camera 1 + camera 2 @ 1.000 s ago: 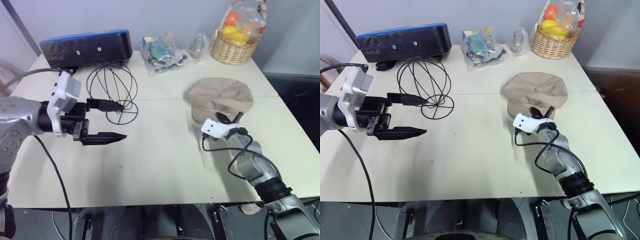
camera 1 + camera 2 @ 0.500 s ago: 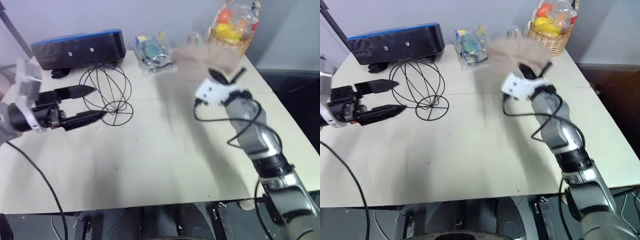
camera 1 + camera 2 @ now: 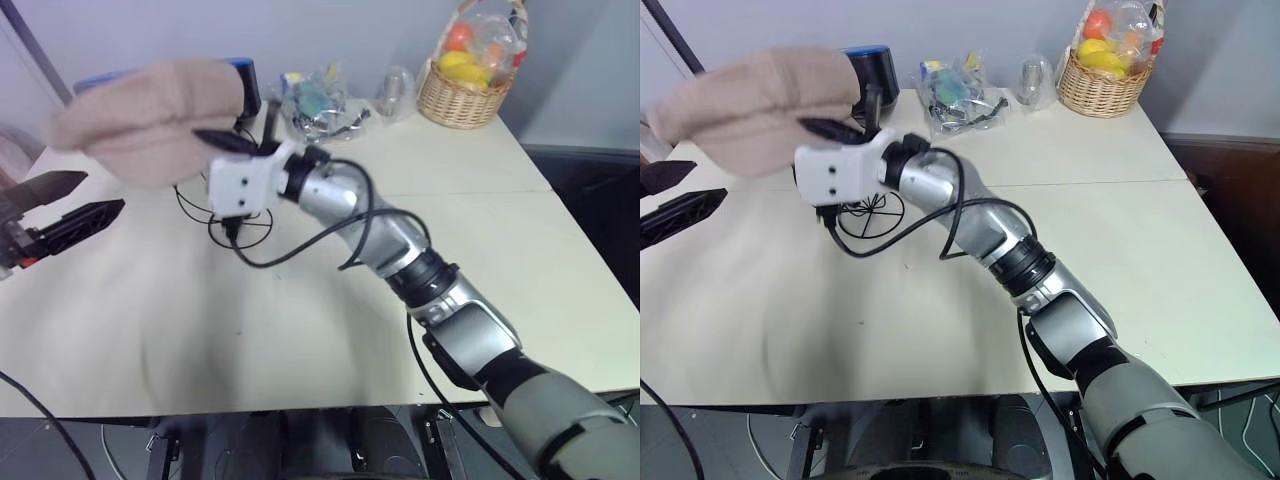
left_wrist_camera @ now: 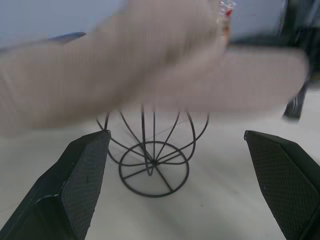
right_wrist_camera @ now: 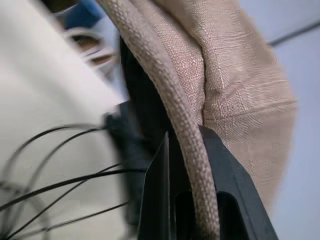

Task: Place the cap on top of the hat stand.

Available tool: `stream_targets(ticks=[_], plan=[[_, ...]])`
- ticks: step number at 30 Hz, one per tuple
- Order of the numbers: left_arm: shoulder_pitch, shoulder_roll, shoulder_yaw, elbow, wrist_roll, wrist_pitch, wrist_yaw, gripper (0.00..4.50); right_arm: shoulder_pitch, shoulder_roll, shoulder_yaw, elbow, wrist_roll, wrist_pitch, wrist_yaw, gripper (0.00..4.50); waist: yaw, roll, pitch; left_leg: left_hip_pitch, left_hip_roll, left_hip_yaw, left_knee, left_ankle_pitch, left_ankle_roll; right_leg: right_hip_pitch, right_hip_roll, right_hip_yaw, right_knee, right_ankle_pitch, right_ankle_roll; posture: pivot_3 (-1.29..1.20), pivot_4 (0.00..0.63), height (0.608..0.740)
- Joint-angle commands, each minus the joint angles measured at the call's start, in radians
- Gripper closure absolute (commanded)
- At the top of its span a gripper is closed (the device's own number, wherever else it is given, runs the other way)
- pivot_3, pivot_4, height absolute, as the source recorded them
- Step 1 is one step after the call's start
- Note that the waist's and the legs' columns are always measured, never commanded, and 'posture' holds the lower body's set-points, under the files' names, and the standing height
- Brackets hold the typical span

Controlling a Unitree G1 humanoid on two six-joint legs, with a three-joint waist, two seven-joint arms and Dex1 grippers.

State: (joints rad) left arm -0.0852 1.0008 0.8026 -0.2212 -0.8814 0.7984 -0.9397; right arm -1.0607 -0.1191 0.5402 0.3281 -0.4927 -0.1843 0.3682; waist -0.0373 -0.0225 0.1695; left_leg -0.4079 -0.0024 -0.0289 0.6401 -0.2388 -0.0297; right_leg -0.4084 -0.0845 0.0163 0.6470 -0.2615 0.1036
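The beige cap (image 3: 148,118) hangs in the air at the back left of the table, held by its edge in my right gripper (image 3: 228,142), which is shut on it. The right wrist view shows the cap's rim (image 5: 186,145) pinched between the black fingers. Under and behind the cap stands the black wire hat stand (image 4: 153,150); from the head its ring base (image 3: 238,228) peeks out below my wrist. My left gripper (image 3: 98,196) is open, level, to the left of the stand and pointing at it, with nothing between its fingers (image 4: 82,180).
A dark case with a blue top (image 3: 872,62) lies at the back left behind the cap. A plastic bag of small items (image 3: 320,100) and a wicker basket of fruit (image 3: 465,85) stand along the back of the cream table (image 3: 480,250).
My right arm has swung up and across from the right side of the table, carrying the cap to above the hat stand. The left gripper has drawn back to the left, still open.
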Motion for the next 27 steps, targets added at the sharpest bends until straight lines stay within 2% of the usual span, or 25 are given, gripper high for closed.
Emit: stream_targets(ticks=[1,6,15,22,25,27], plan=[[0.007,0.017,0.05,-0.044,-0.012,-0.006,0.006,0.0,-0.008,-0.008,0.002,0.073,-0.084,0.009,-0.083,4.44,-0.004,0.0,0.0,0.0,0.0,0.0,0.0,0.0,0.0,0.0,0.0,0.0,0.0,0.0,0.0,0.0,0.15,0.74],[0.014,0.021,0.058,-0.047,-0.015,-0.005,0.007,0.0,-0.012,0.001,-0.046,0.069,-0.086,0.048,-0.121,4.44,-0.01,0.0,0.0,0.001,0.0,0.0,-0.009,0.005,-0.008,-0.005,0.003,0.0,0.001,0.001,0.0,0.0,0.15,0.74],[-0.023,0.036,-0.018,-0.014,0.005,-0.029,-0.019,0.0,0.068,-0.051,0.078,0.012,-0.226,-0.105,-0.156,4.44,-0.013,0.0,0.0,0.0,0.002,0.0,-0.012,0.005,-0.009,-0.008,0.005,0.0,0.002,0.0,-0.002,0.0,0.15,0.74],[-0.068,0.057,-0.091,0.02,0.037,-0.062,-0.056,0.0,0.105,-0.037,0.06,0.025,-0.231,-0.098,-0.16,4.44,-0.015,-0.001,0.0,0.0,0.002,0.0,-0.012,0.006,-0.009,-0.007,0.005,0.0,0.002,0.0,-0.002,0.0,0.15,0.74],[-0.066,0.06,-0.111,0.019,0.05,-0.073,-0.073,0.0,0.126,-0.038,0.054,0.032,-0.213,-0.09,-0.141,3.43,-0.017,-0.001,0.0,0.0,0.002,0.0,-0.012,0.006,-0.009,-0.007,0.005,0.0,0.002,0.0,-0.002,0.0,0.15,0.74],[-0.066,0.06,-0.121,0.017,0.054,-0.076,-0.081,0.0,0.141,-0.038,0.054,0.03,-0.199,-0.092,-0.123,2.42,-0.017,-0.001,0.0,0.0,0.002,0.0,-0.012,0.006,-0.009,-0.007,0.005,0.0,0.002,0.0,-0.002,0.0,0.15,0.74]])
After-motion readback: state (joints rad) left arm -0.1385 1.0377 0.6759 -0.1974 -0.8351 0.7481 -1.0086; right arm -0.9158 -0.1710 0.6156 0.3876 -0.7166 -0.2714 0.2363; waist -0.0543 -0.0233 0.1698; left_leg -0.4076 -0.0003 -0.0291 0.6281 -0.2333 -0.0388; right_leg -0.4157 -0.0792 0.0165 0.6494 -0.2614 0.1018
